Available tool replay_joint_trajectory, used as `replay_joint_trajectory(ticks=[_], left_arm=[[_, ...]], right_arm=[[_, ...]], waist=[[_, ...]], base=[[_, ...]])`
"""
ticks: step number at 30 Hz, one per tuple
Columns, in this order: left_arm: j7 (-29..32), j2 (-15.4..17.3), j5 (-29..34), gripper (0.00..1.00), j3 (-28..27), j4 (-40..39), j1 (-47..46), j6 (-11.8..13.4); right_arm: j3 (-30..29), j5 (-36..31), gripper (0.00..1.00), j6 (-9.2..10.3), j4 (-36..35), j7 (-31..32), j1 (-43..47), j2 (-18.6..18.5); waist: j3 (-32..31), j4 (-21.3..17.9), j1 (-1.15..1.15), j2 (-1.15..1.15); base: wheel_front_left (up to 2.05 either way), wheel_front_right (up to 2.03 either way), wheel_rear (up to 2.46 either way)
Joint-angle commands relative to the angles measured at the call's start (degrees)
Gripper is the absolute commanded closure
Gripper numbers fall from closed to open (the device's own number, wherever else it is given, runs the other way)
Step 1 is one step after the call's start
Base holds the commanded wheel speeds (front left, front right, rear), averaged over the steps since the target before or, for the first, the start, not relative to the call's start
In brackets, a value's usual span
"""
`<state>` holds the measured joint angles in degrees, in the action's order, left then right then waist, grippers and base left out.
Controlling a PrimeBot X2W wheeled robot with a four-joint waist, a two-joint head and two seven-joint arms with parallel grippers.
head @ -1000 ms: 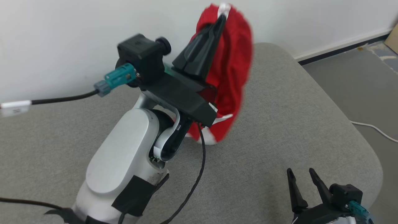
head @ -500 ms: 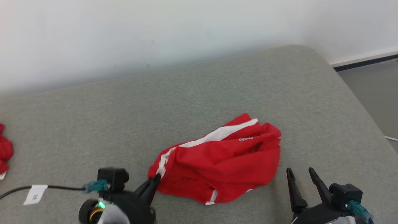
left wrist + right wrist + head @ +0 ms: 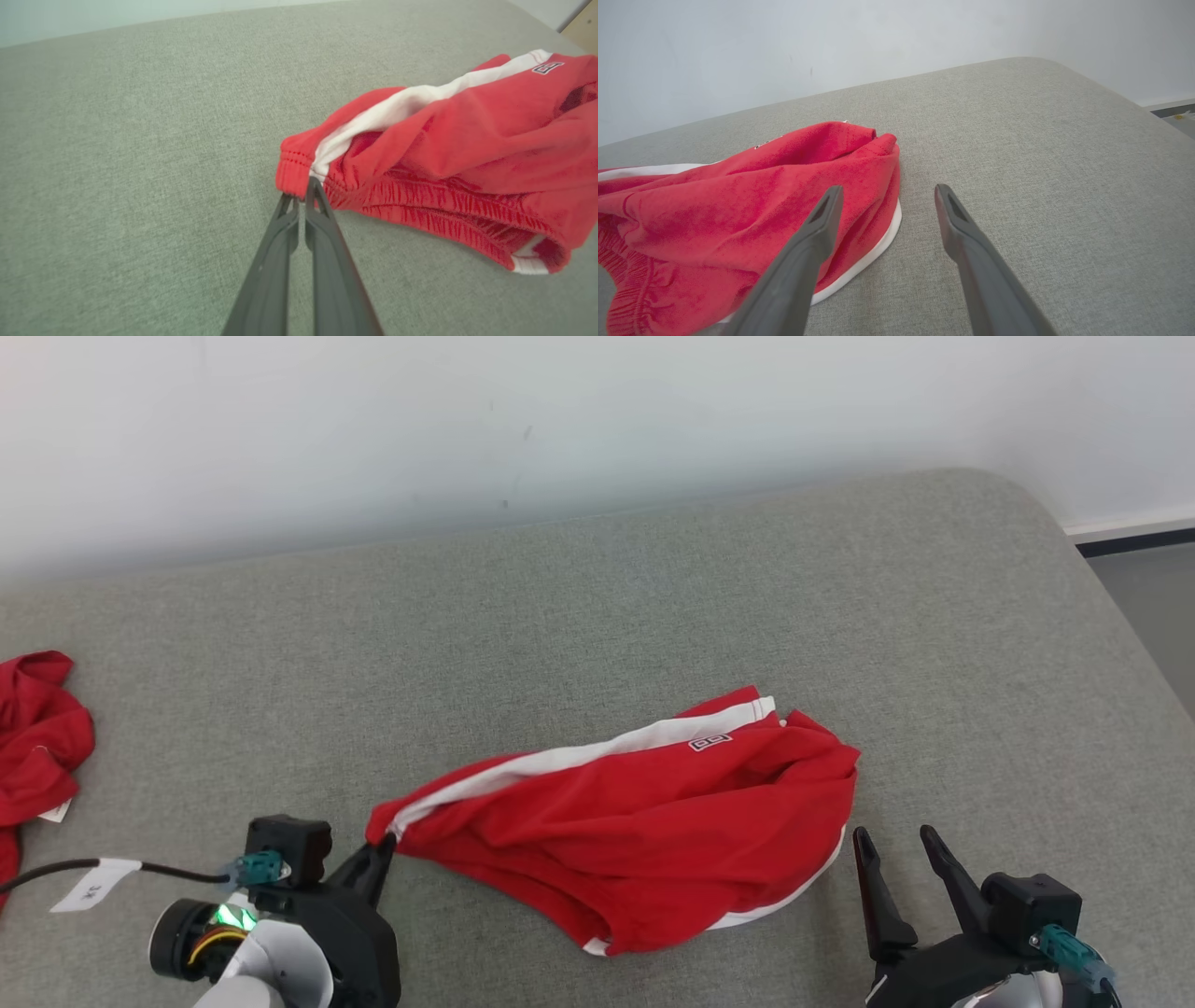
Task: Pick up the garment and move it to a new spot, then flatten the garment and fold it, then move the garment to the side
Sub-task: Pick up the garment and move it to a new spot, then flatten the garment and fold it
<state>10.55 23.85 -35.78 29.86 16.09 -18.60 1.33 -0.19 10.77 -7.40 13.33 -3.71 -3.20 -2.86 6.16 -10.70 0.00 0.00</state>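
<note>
Garment (image 3: 644, 821) — red shorts with a white side stripe, by the look of them — is lying crumpled near the front middle of the grey padded surface (image 3: 653, 569) in the head view, between the two arms. The left pincer (image 3: 381, 847) is touching its left end. The right pincer (image 3: 892, 833) is hovering just beside its right edge, fingers parted and holding nothing. Another red cloth (image 3: 37, 737) is sitting well apart at the far left.

In the left wrist view the two fingers are pressing almost together, pinching the gathered waistband (image 3: 294, 170) at the corner where the stripe (image 3: 397, 105) is ending. That elastic edge is probably giving the firmest purchase. The body cloth is looking soft, light and limp, so it is likely to sag and bunch under any lift.

In the right wrist view the spread fingers are pointing past the white-trimmed hem (image 3: 873, 254). One fingertip is overlapping the cloth in the picture, but whether it is touching cannot be told. A second hold on the waistband's far end, or on that hem, is looking like the sensible choice for spreading it flat.
</note>
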Motion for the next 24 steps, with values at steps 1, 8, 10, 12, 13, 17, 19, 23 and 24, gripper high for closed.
replay_joint_trajectory(ticks=[1, 8, 10, 12, 13, 17, 19, 23, 24], left_arm=[[-1.1, -0.6, 0.4, 1.00, -0.2, 0.8, -0.7, 0.9], [-4.2, -4.3, -4.9, 0.00, -4.0, 1.9, 2.0, 2.8], [-4.1, -4.8, -6.4, 0.00, -4.9, 1.3, 3.2, 2.8], [-3.7, -5.2, -8.2, 0.00, -5.4, 0.7, 4.5, 2.6], [-3.3, -5.6, -9.3, 0.00, -5.8, 0.2, 5.4, 2.4], [-2.6, -8.2, -13.9, 0.00, -7.7, 0.8, 5.0, 2.1], [-1.5, -9.1, -16.0, 0.00, -8.7, 2.2, 3.6, 2.4], [-0.1, -11.5, -19.5, 0.12, -11.2, 6.3, 0.3, 4.1], [0.3, -11.5, -19.5, 0.27, -11.4, 7.4, -0.5, 4.9]], right_arm=[[0.0, -0.4, 0.00, -0.18, -0.3, 0.0, 0.5, 0.0], [-0.9, -1.3, 0.00, -0.18, -0.6, 0.9, 0.7, 0.0], [-1.4, -1.6, 0.00, -0.18, -0.9, 1.2, 0.8, 0.0], [-2.0, -2.0, 0.00, -0.18, -1.7, 1.7, 1.0, 0.0], [-2.4, -2.5, 0.00, -0.18, -2.6, 2.3, 0.6, 0.0], [-2.5, -3.0, 0.00, -0.18, -4.4, 4.2, -0.7, 0.0], [-2.1, -3.6, 0.00, -0.18, -5.2, 5.1, -1.6, 0.0], [-0.8, -4.1, 0.00, -0.18, -6.5, 6.1, -3.3, 0.0], [-0.6, -4.1, 0.00, -0.18, -6.7, 6.2, -3.5, 0.0]], waist=[[-0.2, 0.1, 0.00, 0.00], [-1.7, 0.5, 0.00, 0.00], [-2.2, 0.8, 0.00, 0.00], [-2.7, 1.1, 0.00, 0.00], [-3.0, 1.5, 0.00, 0.00], [-3.1, 2.1, 0.00, 0.00], [-3.0, 2.3, 0.00, 0.00], [-2.5, 2.0, 0.00, 0.00], [-2.3, 1.8, 0.00, 0.00]], base=[[0.00, 0.00, 0.00], [0.00, 0.00, 0.00], [0.00, 0.00, 0.00], [0.00, 0.00, 0.00], [0.00, 0.00, 0.00], [0.00, 0.00, 0.00], [0.00, 0.00, 0.00], [0.00, 0.00, 0.00], [0.00, 0.00, 0.00]])
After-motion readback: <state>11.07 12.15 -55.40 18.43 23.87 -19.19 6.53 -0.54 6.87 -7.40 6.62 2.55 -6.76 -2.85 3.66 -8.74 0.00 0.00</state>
